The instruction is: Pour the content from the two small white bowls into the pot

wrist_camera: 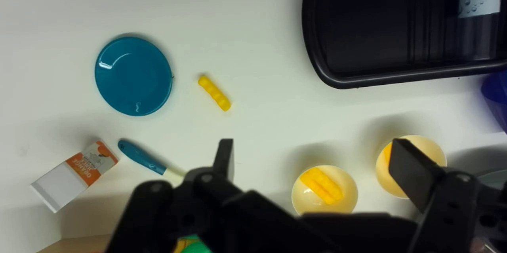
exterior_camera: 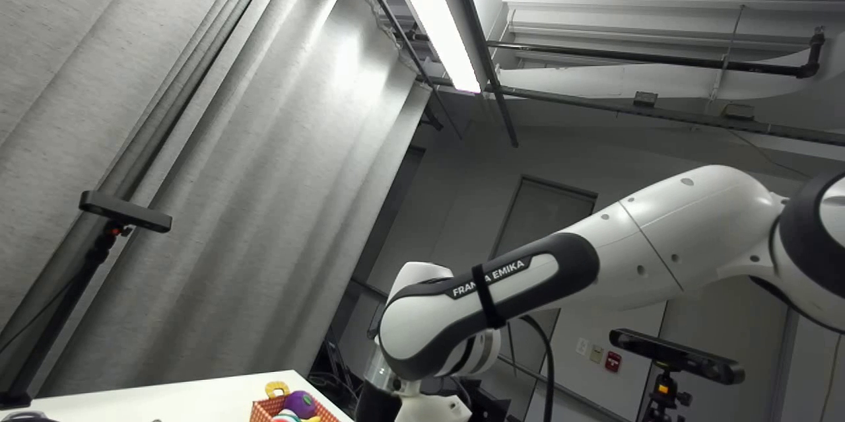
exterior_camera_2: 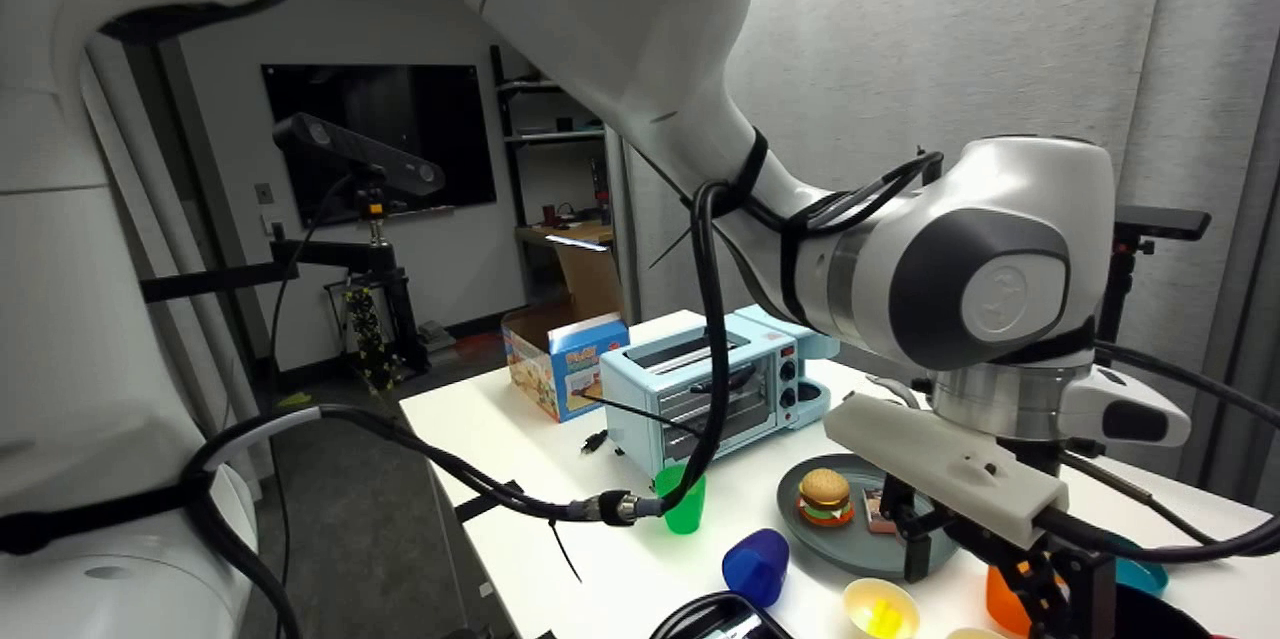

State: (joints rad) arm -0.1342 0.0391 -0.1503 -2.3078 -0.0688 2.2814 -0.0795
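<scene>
Gripper [wrist_camera: 317, 162]: black, block-shaped fingers, spread wide apart.
Bowl [wrist_camera: 311, 199]: small, round, cream, smooth-walled; on the white table [wrist_camera: 261, 126], seen between the fingers in the wrist view; holds yellow pieces [wrist_camera: 321, 185], oblong and ridged.
Second bowl [wrist_camera: 427, 154]: same shape and finish, just beside the first, not touching; yellow-orange piece [wrist_camera: 387, 152] inside; partly hidden by a finger.
Strip [wrist_camera: 214, 93]: yellow, wavy, loose on the table.
Disc [wrist_camera: 134, 77]: teal, round, glossy.
Carton [wrist_camera: 75, 175]: white, boxy, orange label; lying on its side.
Tray [wrist_camera: 336, 82]: black, rounded corners, raised rim; clear bottle [wrist_camera: 479, 31] within.
In an exterior view, Plate [exterior_camera_2: 845, 547]: gray, round, under a layered burger [exterior_camera_2: 825, 497]. Cup [exterior_camera_2: 757, 567]: blue, smooth. Oven [exterior_camera_2: 752, 409]: pale blue, box-shaped, see-through front.
</scene>
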